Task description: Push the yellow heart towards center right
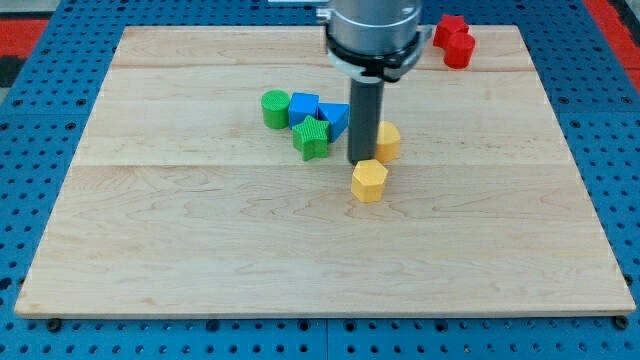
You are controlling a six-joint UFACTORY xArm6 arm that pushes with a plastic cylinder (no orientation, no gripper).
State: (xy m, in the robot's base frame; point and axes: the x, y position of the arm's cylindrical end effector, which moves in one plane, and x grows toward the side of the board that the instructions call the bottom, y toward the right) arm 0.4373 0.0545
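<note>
A: Where is the yellow heart-shaped block [388, 140] found?

B: Mid-tabletop, partly hidden behind the dark rod; my tip [360, 162] is set at its left edge, so a rightward push seems intended. No pincer is fitted.

A: And nearby?

B: A yellow hexagonal block [369, 180] just nearer; a blue triangular block [335, 119] left on the pale wooden tabletop [200, 250].

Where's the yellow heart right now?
The yellow heart sits just right of board centre, against my tip, above the yellow hexagon.

pale wooden board [200, 260] on blue pegboard [40, 120].
</note>
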